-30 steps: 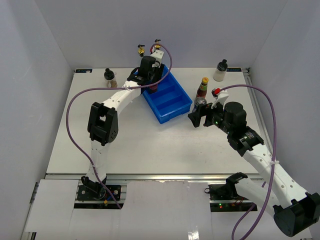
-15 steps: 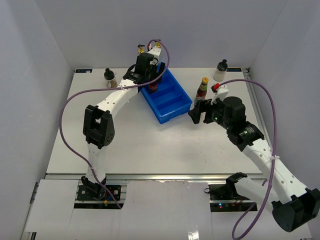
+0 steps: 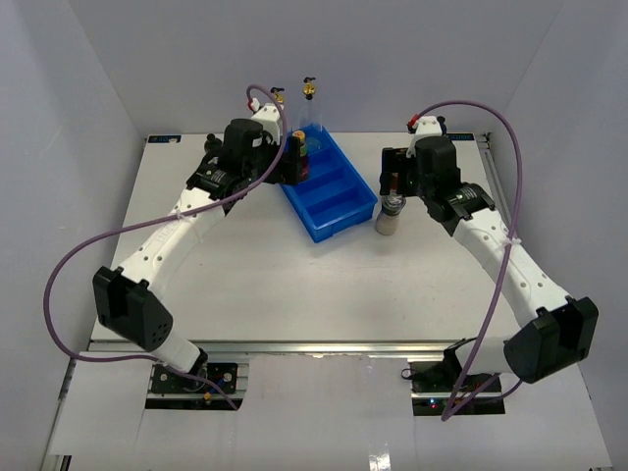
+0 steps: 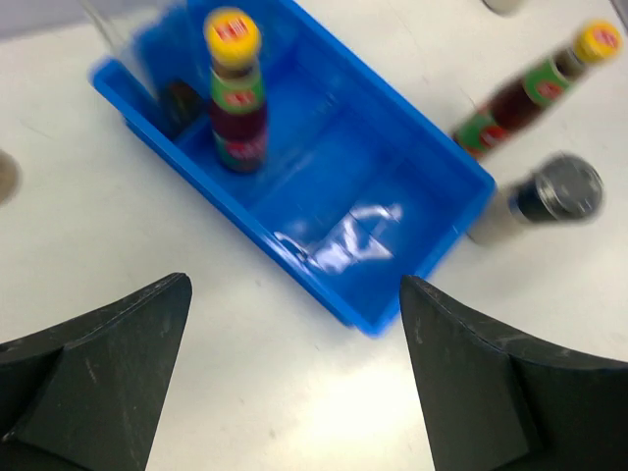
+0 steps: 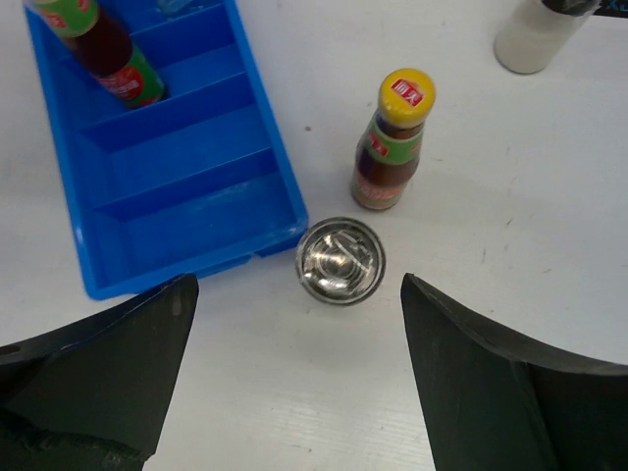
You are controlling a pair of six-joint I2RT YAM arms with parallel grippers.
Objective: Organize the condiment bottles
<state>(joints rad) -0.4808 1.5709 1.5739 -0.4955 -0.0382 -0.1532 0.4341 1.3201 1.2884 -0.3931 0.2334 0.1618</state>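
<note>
Dropping the right pincer [image 5: 295, 287], wide open and empty, straight down over the jar [image 5: 340, 260] just beside the tray [image 5: 196, 257], toward the right edge, looks best. It should squeeze below the cap and miss the red bottle [image 5: 392, 142] behind. The left pincer [image 4: 294, 285] is open and empty too; I count two red bottles, two tall clear bottles [image 3: 309, 93] by the far edge, two jars in plain view and one tray.

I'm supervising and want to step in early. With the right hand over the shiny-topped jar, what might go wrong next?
The open right hand hangs over the shiny-topped jar, which stands close beside both the sauce bottle and a corner of the tray; a descending finger may knock the bottle over.
The open left hand faces the tall bottle in the tray, which could tip if bumped.
</note>
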